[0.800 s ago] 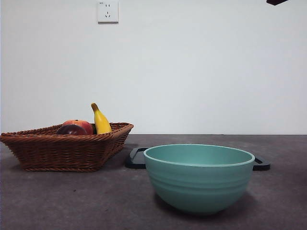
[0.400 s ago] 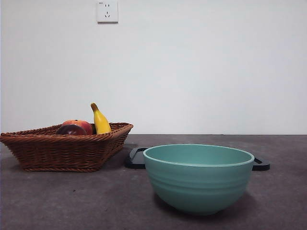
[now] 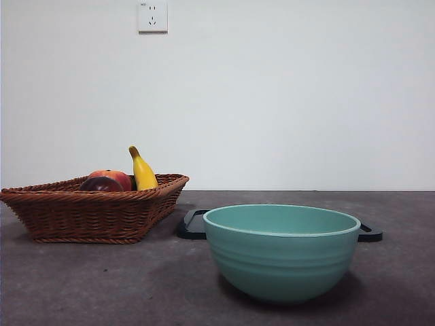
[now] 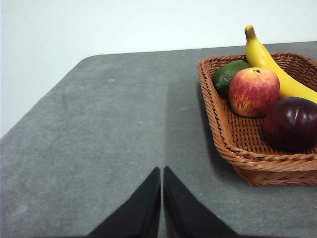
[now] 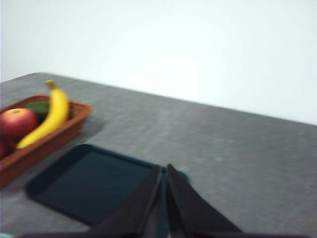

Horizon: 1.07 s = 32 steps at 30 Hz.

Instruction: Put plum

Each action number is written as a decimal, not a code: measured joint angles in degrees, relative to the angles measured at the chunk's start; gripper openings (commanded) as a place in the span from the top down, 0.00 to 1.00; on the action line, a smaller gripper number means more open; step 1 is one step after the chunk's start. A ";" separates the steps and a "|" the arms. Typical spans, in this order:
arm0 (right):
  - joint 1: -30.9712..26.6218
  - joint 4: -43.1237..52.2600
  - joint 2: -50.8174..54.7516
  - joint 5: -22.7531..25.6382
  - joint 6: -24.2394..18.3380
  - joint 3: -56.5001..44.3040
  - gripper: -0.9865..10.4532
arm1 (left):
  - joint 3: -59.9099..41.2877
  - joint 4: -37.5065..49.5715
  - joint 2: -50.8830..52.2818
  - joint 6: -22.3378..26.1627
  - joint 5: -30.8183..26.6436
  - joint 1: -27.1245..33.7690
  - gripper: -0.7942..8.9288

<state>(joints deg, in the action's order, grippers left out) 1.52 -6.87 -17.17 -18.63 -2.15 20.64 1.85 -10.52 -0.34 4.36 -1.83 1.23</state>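
The plum [image 4: 292, 123] is dark maroon and glossy, and it lies in the brown wicker basket [image 4: 237, 148] beside a red-orange apple [image 4: 253, 91], a banana [image 4: 270, 64] and a green fruit [image 4: 229, 74]. From the front, the plum [image 3: 100, 184] peeks over the basket [image 3: 88, 214] rim at the left. My left gripper [image 4: 162, 171] is shut and hovers over bare table, apart from the basket. My right gripper [image 5: 164, 168] is shut, short of a dark tray [image 5: 91, 181]. Neither gripper shows in the front view.
A teal bowl [image 3: 281, 251] stands near the front, right of the basket. Behind it lies the dark tray [image 3: 194, 224]. A wall socket [image 3: 152, 16] is high on the white wall. Grey table surface spreads around everything.
A black arm tip at the top right corner of the front view one second ago has left the picture. The fruit, basket, bowl and tray have not moved.
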 measured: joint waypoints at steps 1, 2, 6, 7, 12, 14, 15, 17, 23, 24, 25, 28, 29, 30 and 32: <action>-0.13 0.76 1.33 0.81 0.00 -1.51 0.91 | 0.00 0.00 0.00 0.00 0.00 0.00 0.91; -0.22 1.44 2.82 1.73 0.00 -3.13 0.91 | 0.00 0.00 0.00 0.00 0.00 0.00 0.91; -0.35 3.17 7.63 6.10 -0.02 -7.82 0.91 | 0.00 0.02 0.00 0.00 0.00 0.00 0.91; -0.35 3.26 8.44 6.88 -0.02 -8.57 0.91 | 0.00 0.00 0.00 0.00 0.00 0.00 0.91; -0.37 3.72 11.96 9.75 -0.02 -12.63 0.91 | 0.00 0.00 0.00 0.00 0.00 0.00 0.91; -0.39 3.72 12.98 9.86 -0.02 -14.12 0.91 | 0.00 0.00 0.00 0.00 0.00 0.00 0.91; -0.39 3.72 13.49 9.86 -0.02 -14.91 0.91 | 0.00 0.02 0.00 0.00 0.00 0.00 0.91; -0.39 3.74 14.27 9.86 0.00 -16.31 0.91 | 0.00 0.00 0.00 0.00 0.00 0.00 0.91; -0.39 3.78 16.83 9.86 0.02 -19.15 0.91 | 0.00 0.00 0.00 0.00 0.00 0.00 0.91; -0.39 3.74 16.94 9.86 0.04 -19.32 0.91 | 0.00 0.00 0.00 0.00 0.00 0.00 0.91; -0.39 3.67 16.92 9.86 0.07 -19.45 0.91 | 0.00 0.00 0.00 0.00 0.02 0.00 0.91; -0.39 1.95 16.92 9.86 0.07 -19.74 0.91 | 0.00 0.00 0.00 0.00 0.00 0.00 0.91; -0.39 1.29 16.92 9.88 0.07 -19.74 0.91 | 0.00 0.02 0.00 0.00 0.00 0.00 0.91; -0.39 0.72 16.92 9.86 0.07 -19.74 0.91 | 0.00 0.00 0.00 0.00 0.00 0.00 0.91; -0.39 -0.57 16.92 9.86 0.07 -19.74 0.91 | 0.00 0.00 0.00 0.00 0.00 0.00 0.91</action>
<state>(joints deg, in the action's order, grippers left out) 1.13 -7.44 -0.25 -8.78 -2.09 0.91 1.85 -10.52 -0.34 4.36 -1.83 1.23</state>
